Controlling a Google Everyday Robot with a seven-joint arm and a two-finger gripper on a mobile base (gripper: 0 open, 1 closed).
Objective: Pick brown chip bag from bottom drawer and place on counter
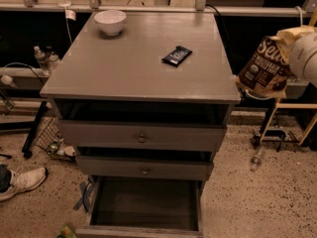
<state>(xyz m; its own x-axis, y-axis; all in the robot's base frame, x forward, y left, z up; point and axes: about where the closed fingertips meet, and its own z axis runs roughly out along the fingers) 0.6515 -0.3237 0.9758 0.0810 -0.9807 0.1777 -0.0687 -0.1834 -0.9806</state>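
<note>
The brown chip bag (262,69) hangs in the air to the right of the cabinet, at about the height of the counter (133,73) and just past its right edge. My gripper (285,42) is at the far right of the camera view, shut on the bag's top edge. The bottom drawer (143,205) is pulled out at the bottom of the view, and its dark inside shows nothing in it.
A white bowl (110,21) stands at the counter's back left. A small flat black wrapper (177,55) lies right of the counter's middle. The two upper drawers (141,138) are slightly pulled out. A shoe (20,181) and clutter lie on the floor at left, and a cart frame (277,118) stands at right.
</note>
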